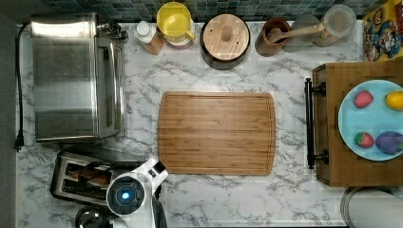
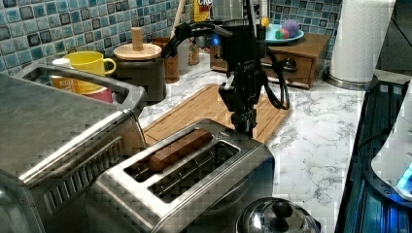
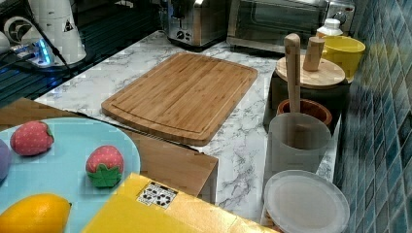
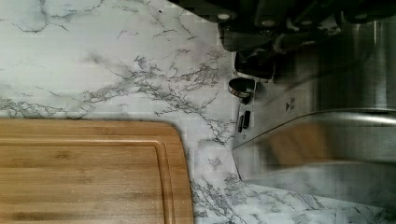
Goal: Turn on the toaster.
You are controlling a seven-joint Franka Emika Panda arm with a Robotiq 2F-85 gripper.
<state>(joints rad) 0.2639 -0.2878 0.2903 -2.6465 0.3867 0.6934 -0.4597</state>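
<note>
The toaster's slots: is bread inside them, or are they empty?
One slot is filled: in the left view a brown bread slice lies in the toaster's slot nearer the toaster oven. The other slot looks empty.

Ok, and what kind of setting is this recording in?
Most likely a kitchen counter, perhaps a mock-up: a marble-look countertop against a blue tile backsplash, carrying a toaster, a toaster oven and a wooden cutting board.

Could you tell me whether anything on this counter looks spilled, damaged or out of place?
Nothing stands out: the toaster sits upright with its bread slice in one slot, and the cutting board lies flat and bare.
</note>
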